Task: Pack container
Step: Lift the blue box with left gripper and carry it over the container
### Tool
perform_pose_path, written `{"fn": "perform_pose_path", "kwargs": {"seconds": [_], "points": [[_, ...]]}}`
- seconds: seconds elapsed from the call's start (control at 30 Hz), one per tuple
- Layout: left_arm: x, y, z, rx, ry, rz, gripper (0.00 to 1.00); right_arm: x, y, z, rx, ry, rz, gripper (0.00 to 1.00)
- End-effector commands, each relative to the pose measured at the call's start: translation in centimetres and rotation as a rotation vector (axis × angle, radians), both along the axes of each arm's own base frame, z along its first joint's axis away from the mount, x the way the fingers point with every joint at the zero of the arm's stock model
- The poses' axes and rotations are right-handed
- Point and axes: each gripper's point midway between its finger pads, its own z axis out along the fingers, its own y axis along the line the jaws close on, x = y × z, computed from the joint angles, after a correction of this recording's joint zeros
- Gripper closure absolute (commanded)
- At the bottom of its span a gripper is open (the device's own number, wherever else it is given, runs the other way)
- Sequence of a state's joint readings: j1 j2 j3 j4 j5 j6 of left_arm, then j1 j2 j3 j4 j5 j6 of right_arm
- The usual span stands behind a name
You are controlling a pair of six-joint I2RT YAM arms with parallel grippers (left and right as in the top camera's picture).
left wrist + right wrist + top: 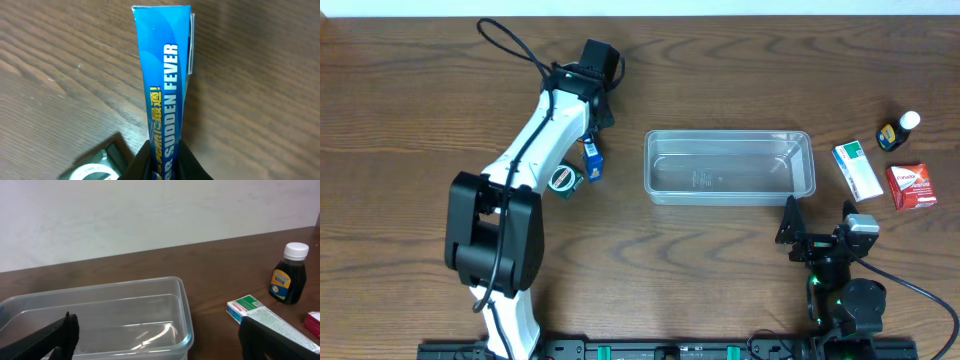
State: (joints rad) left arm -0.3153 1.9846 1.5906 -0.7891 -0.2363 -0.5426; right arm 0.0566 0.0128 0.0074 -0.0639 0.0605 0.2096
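Note:
The clear plastic container (729, 166) stands in the middle of the table and holds nothing; its right end shows in the right wrist view (100, 315). My left gripper (590, 150) is left of the container, shut on a blue carton (165, 85) lettered "SUDDEN FEVER", also seen from above (592, 160). My right gripper (810, 240) is open and empty, just in front of the container's right end (160, 340). A green-and-white box (857, 171), a red box (911, 186) and a small dark bottle with a white cap (898, 131) lie right of the container.
A dark green box with a white ring on it lies beside the left gripper, also in the left wrist view (95, 167). The bottle (288, 273) and green-and-white box (260, 312) show right of the right gripper. A pale wall rises behind the table.

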Motion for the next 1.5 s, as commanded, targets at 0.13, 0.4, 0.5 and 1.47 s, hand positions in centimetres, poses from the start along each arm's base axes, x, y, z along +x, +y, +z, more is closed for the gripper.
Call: {"fn": "perform_pose_path", "kwargs": {"seconds": [0.13,0.4,0.5,1.47], "points": [[-0.4,-0.1,12.6,0.052,-0.255,-0.233,0.86,0.0,-0.3,-0.1,0.013,0.001,-0.015,0.01],[-4.9,-4.4,22.2,0.148,-0.461,-0.602,0.86,0.0,-0.3,-0.1,0.013,0.001,-0.015,0.01],[-7.1,-8.6,23.5,0.133,-0.499,-0.855,0.87,0.0,-0.3,-0.1,0.012,0.001,-0.015,0.01],[-11.2,-21.9,12.0,0.182,-0.274,-1.669,0.86,0.0,-0.3,-0.1,0.013,0.001,-0.015,0.01]]}}
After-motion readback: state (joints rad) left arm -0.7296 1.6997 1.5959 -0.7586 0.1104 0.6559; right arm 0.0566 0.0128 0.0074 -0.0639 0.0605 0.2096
